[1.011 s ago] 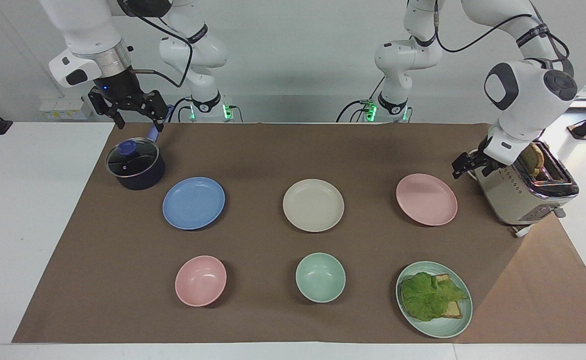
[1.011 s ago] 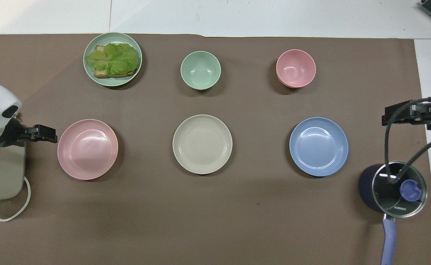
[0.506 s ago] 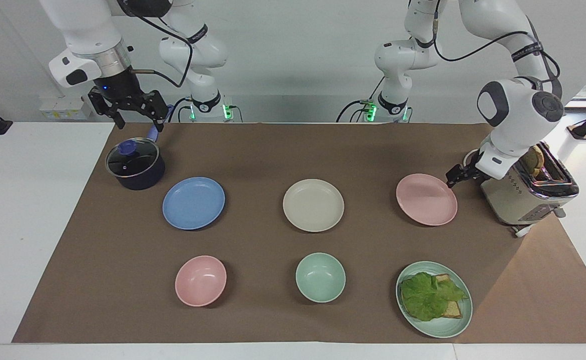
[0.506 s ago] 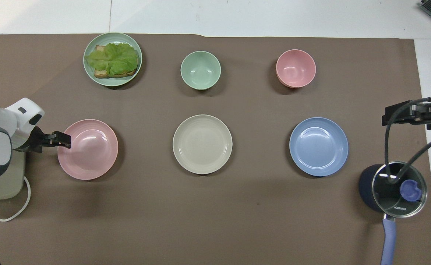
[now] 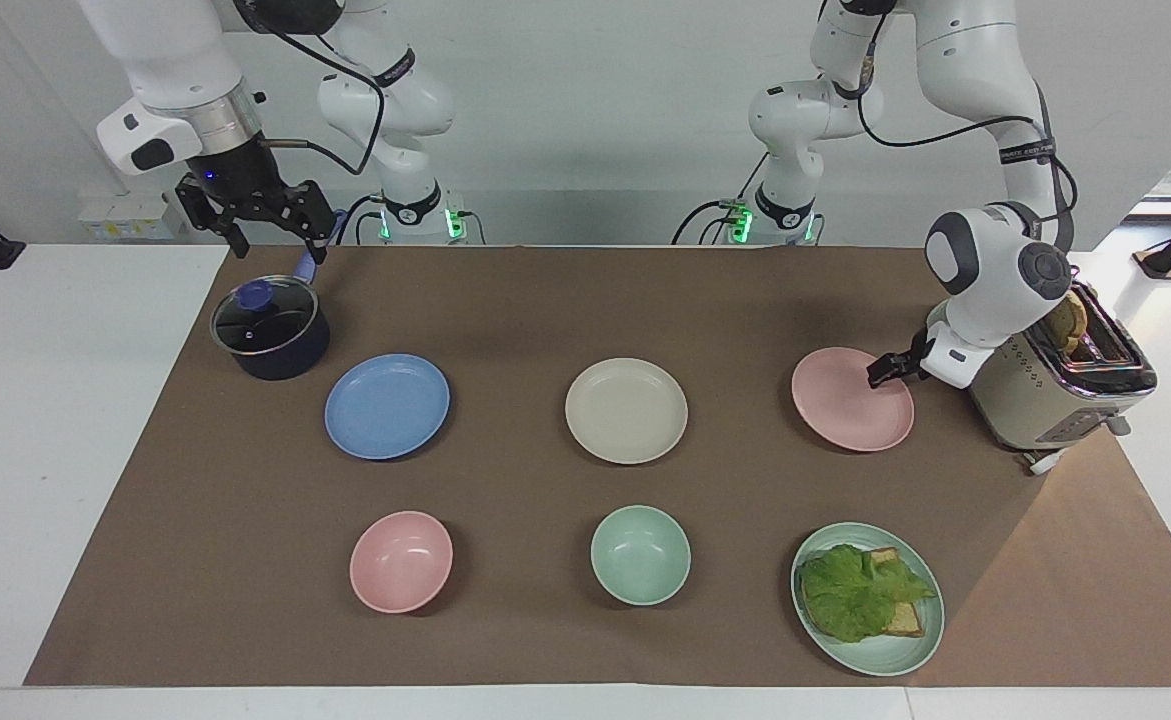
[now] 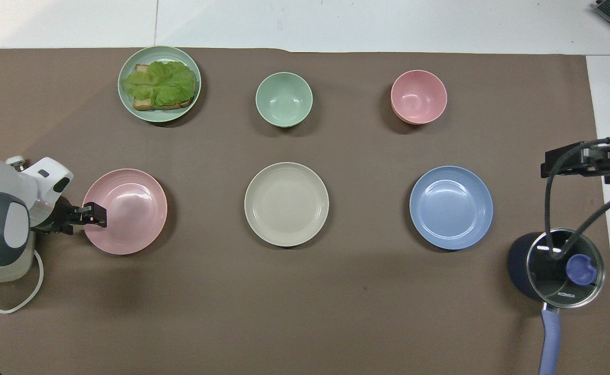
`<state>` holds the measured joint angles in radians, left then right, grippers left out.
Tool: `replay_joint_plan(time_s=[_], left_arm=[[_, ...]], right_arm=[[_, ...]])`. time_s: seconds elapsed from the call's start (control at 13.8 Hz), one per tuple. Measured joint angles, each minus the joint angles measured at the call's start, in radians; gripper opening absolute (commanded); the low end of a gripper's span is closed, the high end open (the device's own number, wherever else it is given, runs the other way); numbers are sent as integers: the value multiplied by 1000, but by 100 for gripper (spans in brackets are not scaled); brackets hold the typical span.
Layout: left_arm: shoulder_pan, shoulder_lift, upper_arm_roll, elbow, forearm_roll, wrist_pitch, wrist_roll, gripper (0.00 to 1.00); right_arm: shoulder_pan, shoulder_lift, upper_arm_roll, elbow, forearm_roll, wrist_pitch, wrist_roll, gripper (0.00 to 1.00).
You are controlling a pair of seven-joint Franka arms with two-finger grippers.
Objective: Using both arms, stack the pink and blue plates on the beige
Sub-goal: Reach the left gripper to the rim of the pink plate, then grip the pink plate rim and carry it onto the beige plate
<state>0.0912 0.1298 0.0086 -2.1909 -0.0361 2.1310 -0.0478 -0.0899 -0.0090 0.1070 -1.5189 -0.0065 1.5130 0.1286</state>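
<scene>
Three plates lie in a row on the brown mat. The beige plate [image 5: 626, 410] [image 6: 286, 204] is in the middle. The blue plate [image 5: 387, 406] [image 6: 451, 207] lies toward the right arm's end and the pink plate [image 5: 845, 405] [image 6: 127, 213] toward the left arm's end. My left gripper [image 5: 880, 372] [image 6: 98, 214] is low at the pink plate's rim, on the toaster's side, reaching just over the edge. My right gripper [image 5: 280, 248] [image 6: 547, 169] hangs open and empty above the pot, well apart from the blue plate.
A dark pot with a glass lid [image 5: 270, 328] stands beside the blue plate. A toaster [image 5: 1055, 385] stands beside the pink plate. Farther from the robots are a pink bowl [image 5: 401, 561], a mint-green bowl [image 5: 640, 555] and a green plate [image 5: 880, 660] carrying a lettuce sandwich.
My left gripper has moved from beside the toaster to the pink plate's rim and now reaches over its edge. The plates have not moved. The right arm has stayed still.
</scene>
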Motion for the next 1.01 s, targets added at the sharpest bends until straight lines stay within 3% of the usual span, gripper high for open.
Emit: replay_joint_plan(time_s=[0.43, 0.72, 1.01], left_arm=[[-5, -5, -8, 14, -3, -47, -119, 0], [-6, -20, -13, 86, -10, -171, -127, 0], [-42, -29, -28, 253, -96, -411, -230, 0]], right_arm=[[-1, 0, 0, 0, 0, 0, 0, 100], [-1, 0, 0, 0, 0, 0, 0, 100], [-1, 0, 0, 0, 0, 0, 0, 100]])
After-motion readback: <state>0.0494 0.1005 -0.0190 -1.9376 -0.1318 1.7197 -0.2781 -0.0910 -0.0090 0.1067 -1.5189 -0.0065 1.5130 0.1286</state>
